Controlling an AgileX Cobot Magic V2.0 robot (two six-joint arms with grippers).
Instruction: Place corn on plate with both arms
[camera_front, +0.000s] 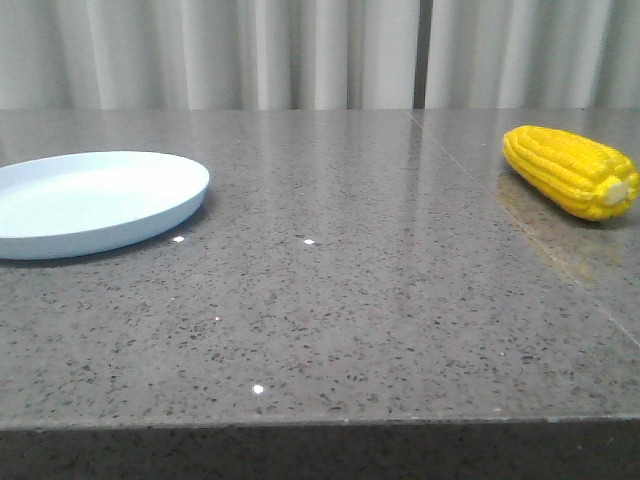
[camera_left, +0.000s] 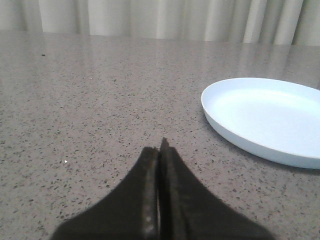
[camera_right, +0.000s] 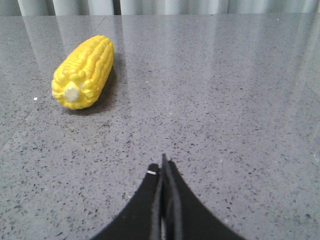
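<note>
The yellow corn (camera_front: 572, 170) lies on its side at the far right of the grey stone table, its pale stub end toward the front right. It also shows in the right wrist view (camera_right: 84, 72). The pale blue-white plate (camera_front: 90, 200) sits empty at the left; it also shows in the left wrist view (camera_left: 265, 117). Neither arm shows in the front view. My left gripper (camera_left: 160, 150) is shut and empty, short of the plate and to its side. My right gripper (camera_right: 164, 167) is shut and empty, well short of the corn.
The speckled grey table (camera_front: 350, 300) runs to a front edge near the bottom of the front view. A seam crosses the tabletop beside the corn. Pale curtains (camera_front: 320, 50) hang behind the table.
</note>
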